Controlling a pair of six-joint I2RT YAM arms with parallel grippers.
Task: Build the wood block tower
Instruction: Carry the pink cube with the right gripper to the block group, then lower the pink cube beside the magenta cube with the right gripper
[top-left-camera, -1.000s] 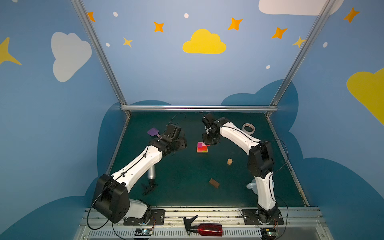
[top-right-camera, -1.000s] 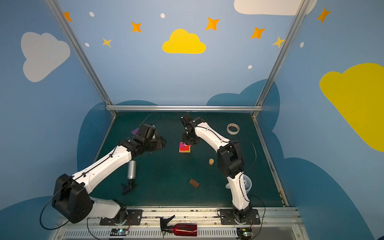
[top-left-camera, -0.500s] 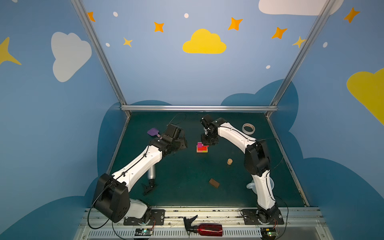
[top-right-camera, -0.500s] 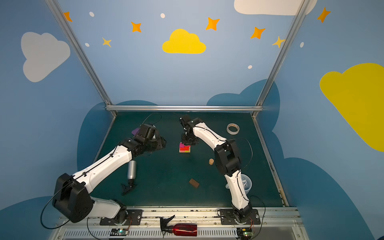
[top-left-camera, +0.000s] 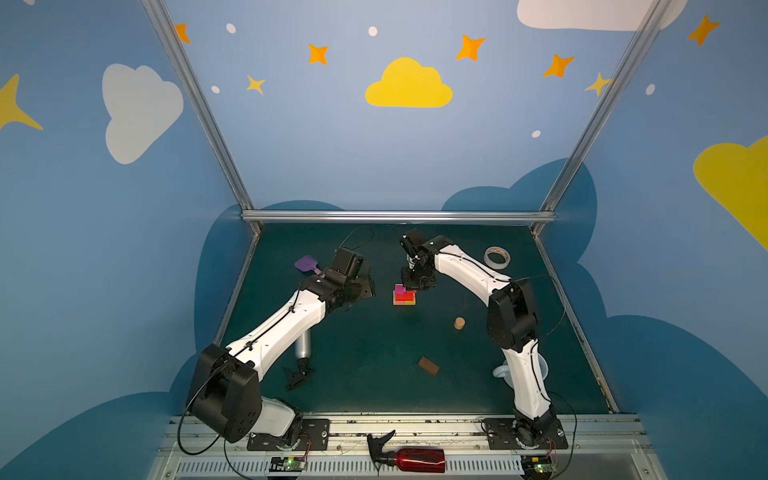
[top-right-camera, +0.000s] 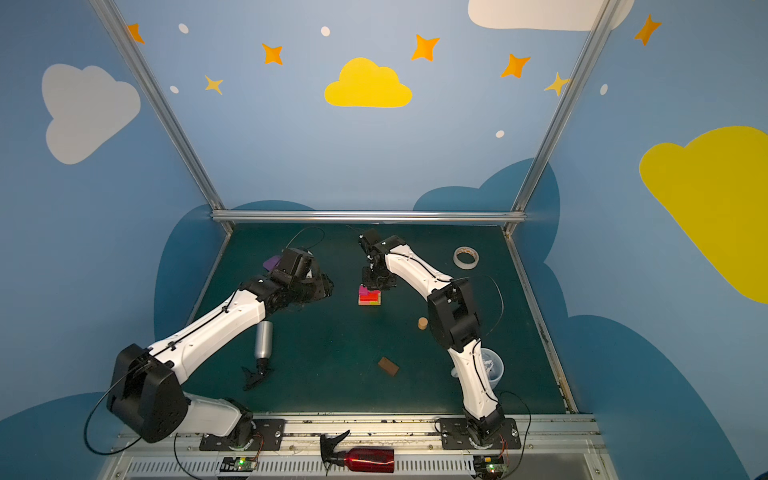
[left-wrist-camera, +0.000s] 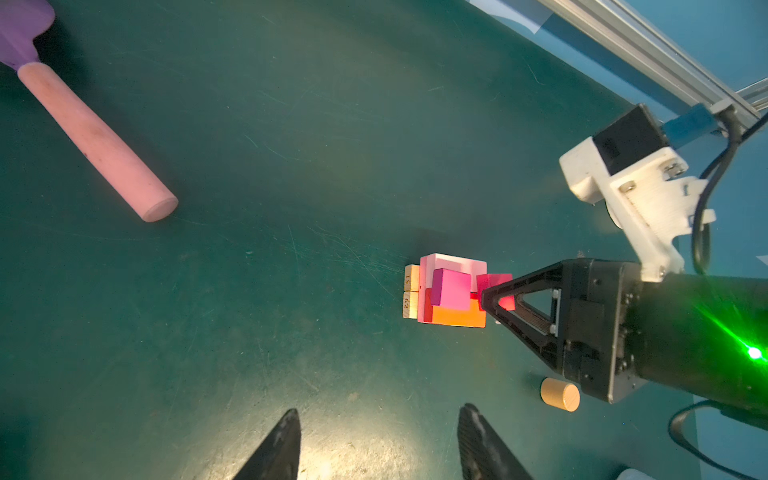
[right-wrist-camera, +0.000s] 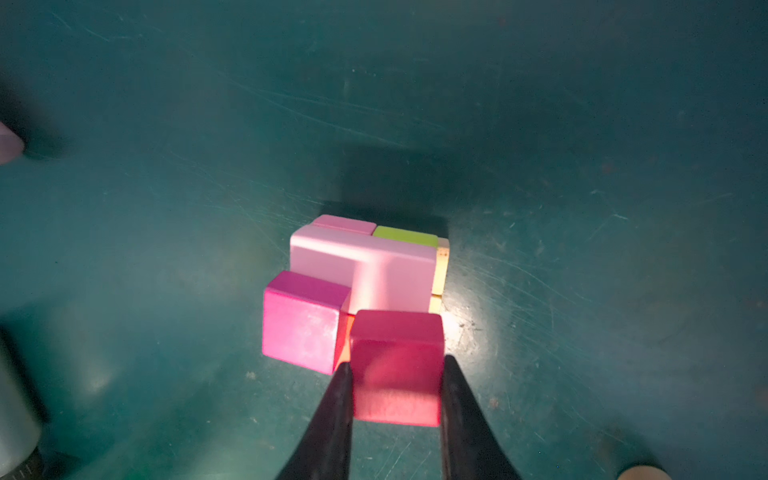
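In both top views the tower (top-left-camera: 404, 296) (top-right-camera: 369, 296) stood near the middle of the green table (top-left-camera: 357, 374); the right gripper (top-left-camera: 417, 286) (top-right-camera: 376, 283) pointed down over its far right part, too small there to show what it carried; the left gripper (top-left-camera: 365, 291) (top-right-camera: 325, 287) sat to the left of the tower, apart from it; a tan cylinder (top-left-camera: 459, 323) stood nearer the front on the right and a dark brown block (top-left-camera: 428, 366) lay nearer still, both well apart from the tower and from either gripper; a white tape roll (top-left-camera: 497, 257) lay at the back right, a purple spatula (top-left-camera: 306, 264) at the back left.

In the left wrist view the left gripper (left-wrist-camera: 380, 419) had its jaws standing apart with only bare table between them; the tower (left-wrist-camera: 440, 299) lay ahead of them, well clear; a magenta square block (left-wrist-camera: 451, 289) sat on top of it; the right gripper (left-wrist-camera: 492, 301) was clamped on a red square block (left-wrist-camera: 492, 281) just beside the magenta one, over the tower's edge.

In the right wrist view the red square block (right-wrist-camera: 397, 365) filled the gap between the two black fingers (right-wrist-camera: 332, 415), gripped by its sides; it sat just beside the magenta square block (right-wrist-camera: 303, 320), over an orange-red bar (right-wrist-camera: 345, 336); whether it rested on that bar or hung just above it could not be told; beyond lay a light pink block (right-wrist-camera: 365, 266), a lime-green block (right-wrist-camera: 405, 237) and the tan base bars (right-wrist-camera: 440, 270).
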